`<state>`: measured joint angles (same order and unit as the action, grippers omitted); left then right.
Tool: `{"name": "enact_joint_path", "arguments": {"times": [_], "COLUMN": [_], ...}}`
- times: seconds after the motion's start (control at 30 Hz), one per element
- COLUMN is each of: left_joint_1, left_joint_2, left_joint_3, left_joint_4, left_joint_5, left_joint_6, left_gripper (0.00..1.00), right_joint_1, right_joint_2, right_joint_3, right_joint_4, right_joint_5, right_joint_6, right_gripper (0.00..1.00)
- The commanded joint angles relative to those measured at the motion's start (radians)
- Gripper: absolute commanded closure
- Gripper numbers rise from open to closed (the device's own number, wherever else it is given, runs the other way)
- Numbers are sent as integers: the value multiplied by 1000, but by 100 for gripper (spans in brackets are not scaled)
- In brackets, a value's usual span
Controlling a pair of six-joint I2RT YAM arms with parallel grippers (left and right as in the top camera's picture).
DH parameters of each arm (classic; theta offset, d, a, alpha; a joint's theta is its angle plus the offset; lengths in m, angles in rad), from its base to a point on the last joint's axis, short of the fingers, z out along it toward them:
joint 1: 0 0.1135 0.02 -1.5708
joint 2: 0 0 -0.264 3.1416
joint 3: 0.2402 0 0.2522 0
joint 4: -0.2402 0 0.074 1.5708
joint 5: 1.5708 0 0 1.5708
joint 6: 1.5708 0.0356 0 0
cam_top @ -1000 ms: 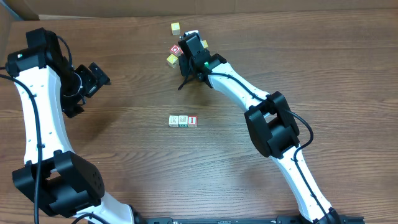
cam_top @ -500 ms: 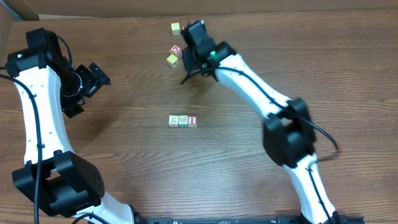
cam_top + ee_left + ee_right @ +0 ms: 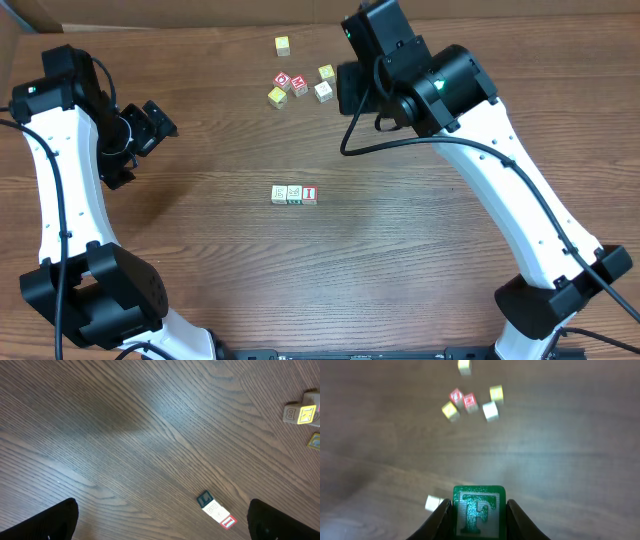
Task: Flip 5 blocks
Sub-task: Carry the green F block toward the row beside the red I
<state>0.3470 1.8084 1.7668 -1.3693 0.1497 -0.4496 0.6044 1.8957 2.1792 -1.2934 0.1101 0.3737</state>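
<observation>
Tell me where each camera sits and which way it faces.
Overhead: above the table, looking straight down; left arm and right arm show.
Left wrist: looks down at the block row; its open fingers fill the bottom corners.
Right wrist: tilted toward the far cluster; its tool grips an F block.
Shared: overhead and left wrist both show the row.

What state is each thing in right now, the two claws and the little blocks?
Left gripper: open, empty.
Right gripper: shut on the green F block.
Green F block: held off the table.
Row of three blocks: on the table, side by side.
Six loose cubes: scattered on the table.
</observation>
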Motion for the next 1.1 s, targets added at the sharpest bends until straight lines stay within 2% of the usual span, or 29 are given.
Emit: {"name": "enact_joint_path", "arguments": {"times": [0.0, 0.13, 0.3, 0.43, 0.63, 0.83, 1.07], "left_joint_1": [-1, -1, -1, -1, -1, -1, -1], "left_joint_2": [-13, -13, -13, -13, -13, -13, -13], "left_joint_3": [18, 18, 18, 18, 18, 18, 18], "left_joint_4": [-2, -2, -2, -2, -2, -2, -2], "left_joint_5": [-2, -2, -2, -2, -2, -2, -2], "left_joint_6": [0, 0, 0, 0, 0, 0, 0], "left_gripper": [0, 0, 0, 0, 0, 0, 0], "right_joint_1": [-2, 4, 31, 56, 91, 100, 109], "right_joint_2": [13, 33, 35, 35, 35, 35, 35], "right_joint_3": [-11, -70, -236, -401, -654, -835, -906], "right_joint_4": [-63, -112, -54, 71, 349, 602, 664], "right_joint_5": [-30, -31, -42, -60, -64, -65, -98], "right_joint_6": [80, 185, 233, 261, 307, 315, 316], "right_gripper": [75, 75, 75, 75, 76, 76, 76]}}
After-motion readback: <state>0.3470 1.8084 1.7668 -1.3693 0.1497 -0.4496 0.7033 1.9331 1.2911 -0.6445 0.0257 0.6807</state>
